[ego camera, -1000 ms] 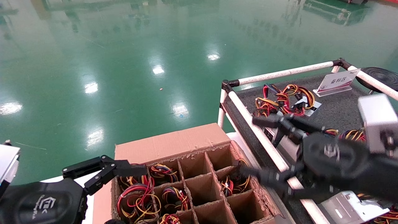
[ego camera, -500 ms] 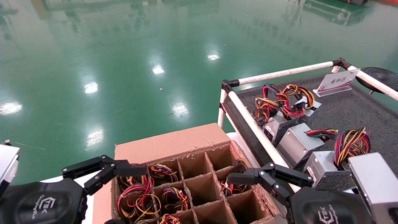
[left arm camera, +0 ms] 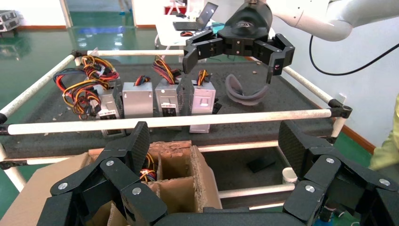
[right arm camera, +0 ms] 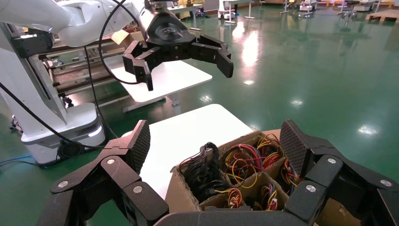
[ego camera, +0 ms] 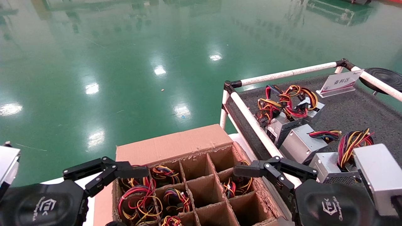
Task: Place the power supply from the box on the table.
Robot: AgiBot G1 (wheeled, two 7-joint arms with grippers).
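The box [ego camera: 176,144] is a brown carton with divider cells, low in the head view. In its right-hand cell lies a power supply, showing only its red, orange and yellow wires [ego camera: 235,185]. My right gripper [right arm camera: 216,139] hovers open above that side of the box, one finger [ego camera: 248,171] over the cell, holding nothing. At the box's left side my left gripper [left arm camera: 214,141] also hangs open and empty, its finger [ego camera: 135,172] above the wire-filled cells. The dark table [ego camera: 345,110] lies to the right.
Several silver power supplies [ego camera: 301,146] with wire bundles stand in a row on the table behind its white rail [ego camera: 257,131]. A sign card [ego camera: 340,83] and a black round pad [ego camera: 384,77] are at the far end. The box rests on a white tabletop [right arm camera: 188,132].
My right arm has swung back from over the table to the box's right side, with its gripper open and empty. The left arm has not moved.
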